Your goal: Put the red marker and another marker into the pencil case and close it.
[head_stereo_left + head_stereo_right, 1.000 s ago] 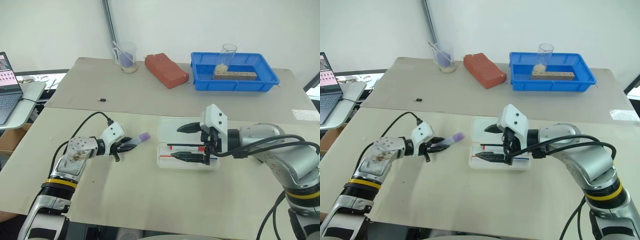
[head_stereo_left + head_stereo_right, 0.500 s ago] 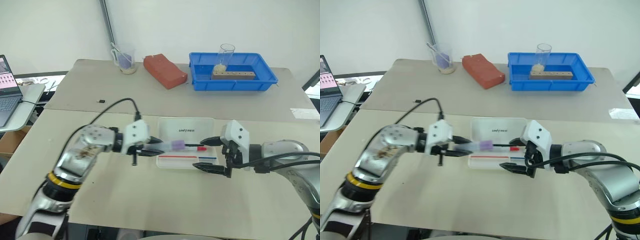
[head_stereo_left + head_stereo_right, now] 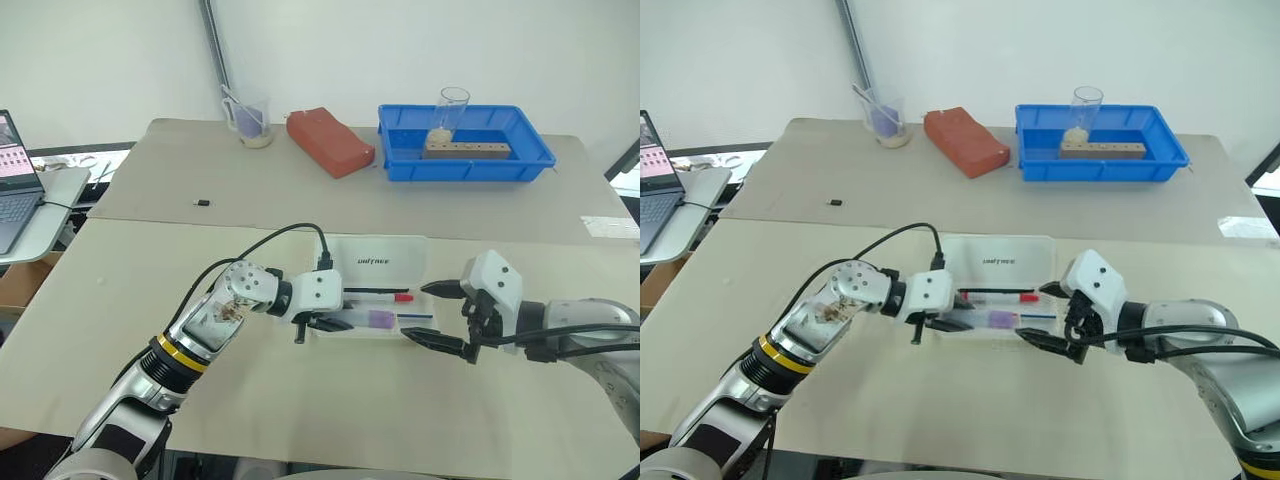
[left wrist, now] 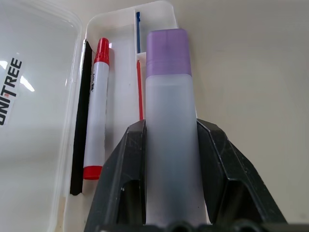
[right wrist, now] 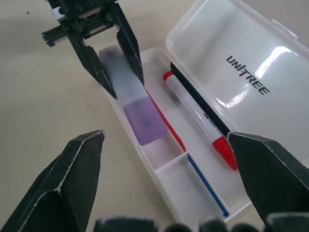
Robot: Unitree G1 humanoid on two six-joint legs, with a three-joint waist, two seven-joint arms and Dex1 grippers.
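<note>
My left hand point(image 4: 169, 145) is clenched on the lavender highlighter point(image 4: 169, 116), its purple cap leading, and I have it held over the near trough of the open pencil case point(image 3: 418, 331) in the middle of the head view. The red marker point(image 3: 380, 296) already lies in the far trough beside the lid hinge, red cap toward the right of the frame. A thin red stick point(image 5: 164, 121) and a thin blue stick point(image 5: 206, 186) lie along the near trough.

My right hand point(image 3: 447, 315) hangs released, fingers spread wide, just off the case's right end, touching nothing.

To do this step well, I judge the highlighter should stay parallel to the trough and go down between the near wall and the divider before I let go; it is thick, so a skew could leave it riding on the rim and block the lid. Freeing the fingers straight back should keep them off the wall.

I cannot tell whether the highlighter touches the case floor or the red stick yet. The counter point(image 3: 300, 410) under the case is hidden, and a black strip beside the red marker is hard to identify.
</note>
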